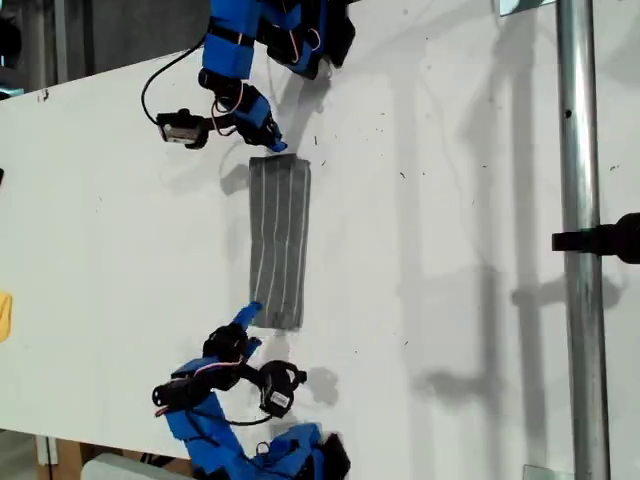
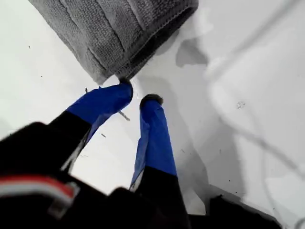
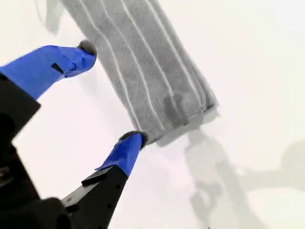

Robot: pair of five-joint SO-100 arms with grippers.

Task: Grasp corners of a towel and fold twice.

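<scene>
White table [image 1: 450, 200]; exterior view alone shows whole towel [image 1: 279, 240].

Towel [image 1: 277, 243]: dark grey cloth with thin white stripes, folded into a long narrow strip, laid flat on the white desk [image 1: 450, 230], stripes running lengthwise, layered edges visible at both short ends.

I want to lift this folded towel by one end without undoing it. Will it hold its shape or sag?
The towel will probably sag: it looks like soft looped fabric, and it lies as a long narrow strip. At the end near my first gripper the stacked layers look loose, so pinching only one would likely let the fold open. It seems light.
</scene>
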